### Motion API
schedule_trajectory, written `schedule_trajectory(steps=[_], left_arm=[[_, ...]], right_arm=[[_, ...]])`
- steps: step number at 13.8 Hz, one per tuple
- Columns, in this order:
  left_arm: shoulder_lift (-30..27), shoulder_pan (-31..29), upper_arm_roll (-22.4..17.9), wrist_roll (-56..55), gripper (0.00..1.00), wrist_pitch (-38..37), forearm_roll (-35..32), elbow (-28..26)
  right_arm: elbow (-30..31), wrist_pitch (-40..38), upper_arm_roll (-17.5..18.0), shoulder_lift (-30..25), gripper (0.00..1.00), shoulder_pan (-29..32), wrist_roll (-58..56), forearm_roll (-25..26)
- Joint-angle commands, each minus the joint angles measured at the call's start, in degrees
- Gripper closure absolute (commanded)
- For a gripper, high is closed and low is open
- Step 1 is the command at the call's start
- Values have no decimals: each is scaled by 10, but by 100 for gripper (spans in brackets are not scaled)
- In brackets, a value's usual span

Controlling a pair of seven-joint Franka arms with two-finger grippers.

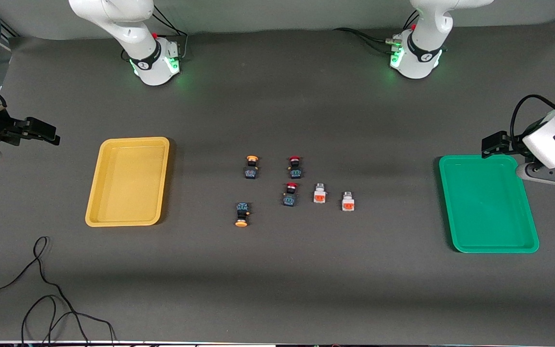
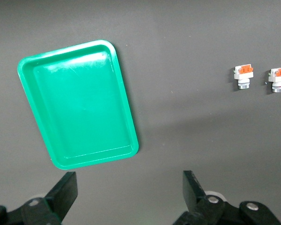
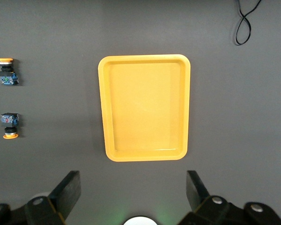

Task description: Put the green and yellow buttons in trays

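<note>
Since nothing is sorted yet, the four yellow-capped [image 1: 252, 166] and white-bodied buttons [image 1: 319, 193] lie mid-tabletop, between the empty shallow yellow plastic tray [image 1: 129, 181] and green plastic tray [image 1: 487, 204]; left end effector [image 2: 129, 190] and right end effector [image 3: 133, 190] wait, fingers apart.

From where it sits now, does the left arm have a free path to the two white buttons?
Probably yes: the left gripper, jaws open, hangs by the green tray, and only bare table lies between it and the white buttons.
</note>
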State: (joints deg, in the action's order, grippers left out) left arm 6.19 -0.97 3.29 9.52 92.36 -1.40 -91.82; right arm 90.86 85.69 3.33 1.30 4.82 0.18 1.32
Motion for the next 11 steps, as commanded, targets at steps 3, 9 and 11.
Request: schedule_trajectory(steps=[3, 9, 11], left_arm=[[-14, -8, 5, 7, 0, 6, 4, -18], [-14, -9, 3, 7, 0, 3, 5, -19], [-14, -10, 3, 7, 0, 3, 5, -18]], right_arm=[[3, 2, -5, -5, 0, -4, -11, -8], [10, -1, -4, -11, 0, -10, -6, -8], [33, 6, -1, -17, 0, -35, 4, -24]])
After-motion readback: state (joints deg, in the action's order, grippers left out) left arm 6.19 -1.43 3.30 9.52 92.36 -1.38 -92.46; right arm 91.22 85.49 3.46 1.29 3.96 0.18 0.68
